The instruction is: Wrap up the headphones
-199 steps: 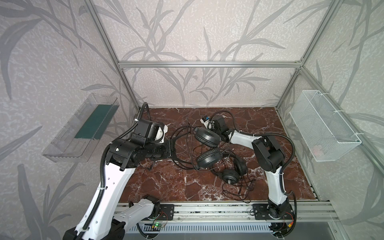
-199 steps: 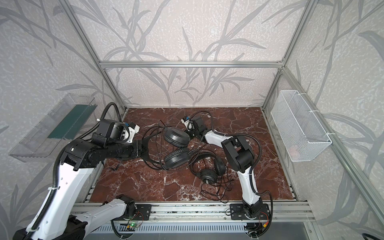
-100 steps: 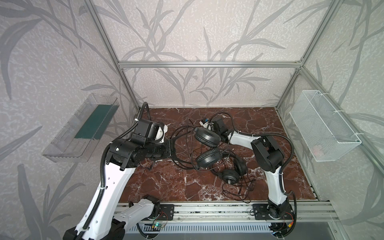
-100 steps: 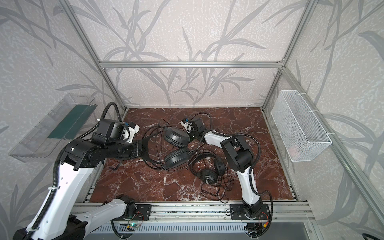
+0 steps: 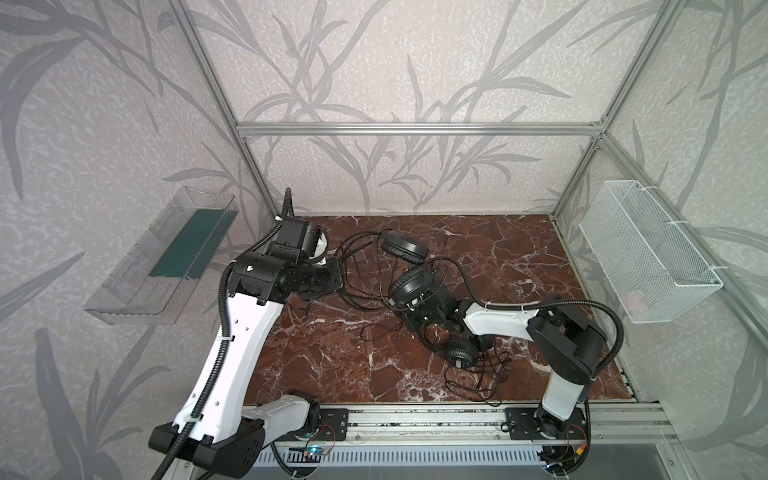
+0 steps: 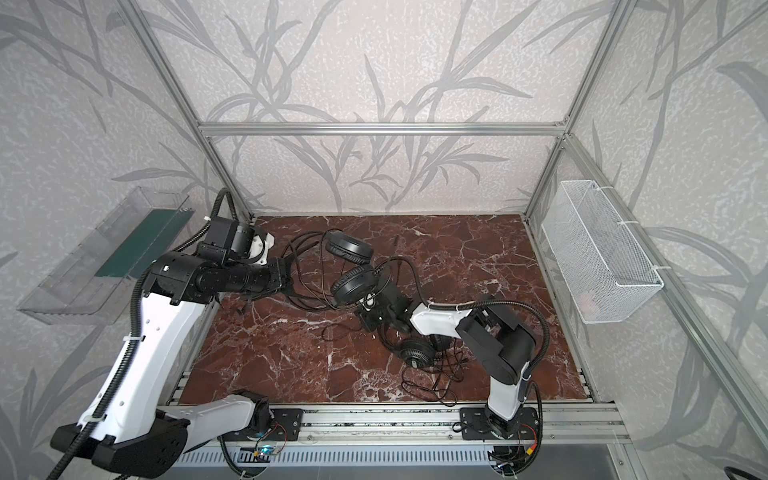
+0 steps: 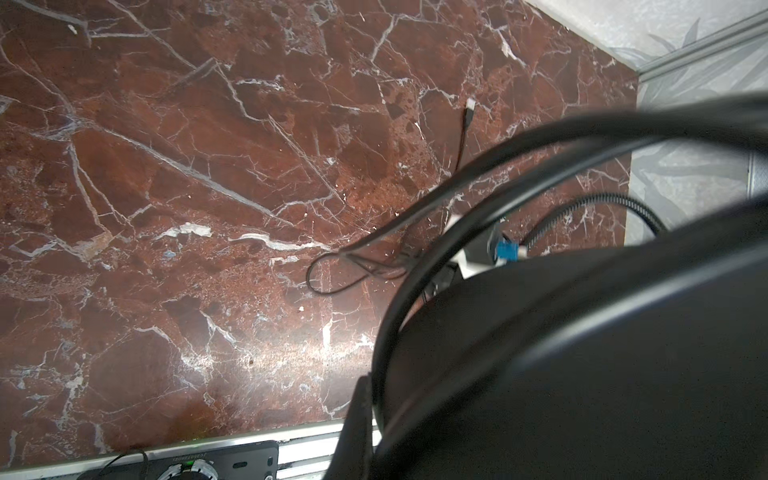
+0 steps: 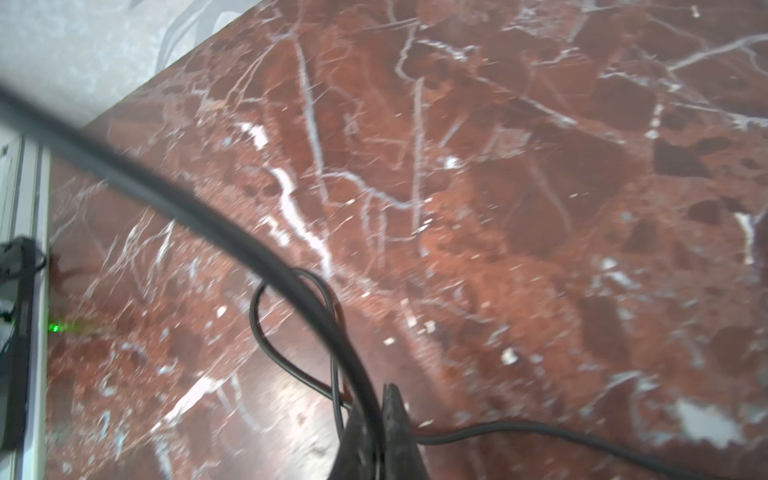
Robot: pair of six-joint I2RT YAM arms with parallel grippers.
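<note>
Red-brown marble tabletop with white veining, enclosed by leaf-patterned wall panels on an aluminium frame.

Headphones: two black wired over-ear sets lying mid-table, their thin cords apart.

Rear headset: two round padded earcups, one behind the other. They are joined by a thin arched headband that curves across to the left gripper. That gripper's jaws are pressed together on the headband. The left wrist view shows it only as blurred black arcs close to the lens.

Front headset: one earcup faces up near the front rail, with loose cable loops beside it.

Right gripper: fingers pinched tight on a thin black cable, just in front of the rear set's nearer earcup in both top views.

One plug end rests on bare marble.

Lettering on the black base plate is too small to read.
</note>
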